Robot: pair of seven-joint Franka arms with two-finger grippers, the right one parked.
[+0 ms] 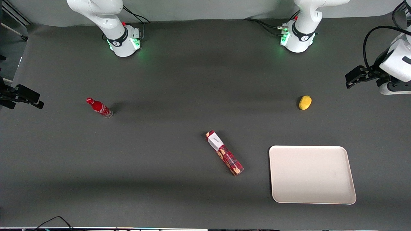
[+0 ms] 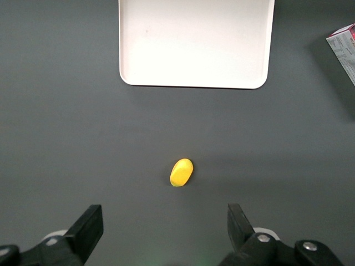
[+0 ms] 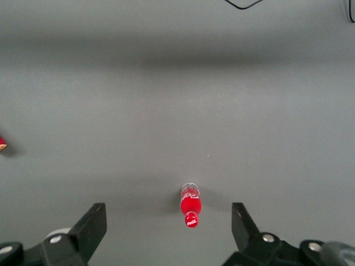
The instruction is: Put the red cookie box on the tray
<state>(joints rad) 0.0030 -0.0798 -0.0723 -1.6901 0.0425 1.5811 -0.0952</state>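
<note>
Dark grey surface (image 1: 179, 80): red cookie box (image 1: 224, 152) lying flat beside empty tray (image 1: 351, 179); yellow lemon (image 1: 305, 102); red soda bottle (image 1: 99, 107); gripper (image 1: 348, 84) raised at working arm's end.

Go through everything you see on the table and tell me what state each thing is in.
Red cookie box: lying flat on the table, untouched.
Tray: nothing on it.
Soda bottle: standing, cap on.
Yellow lemon-like thing: resting on the table.
Hand: open, holding nothing, raised above the yellow thing.

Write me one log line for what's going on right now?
stage: not started | tool: open, high above yellow object | red cookie box: flat on table, beside tray | tray: nothing on it
</note>
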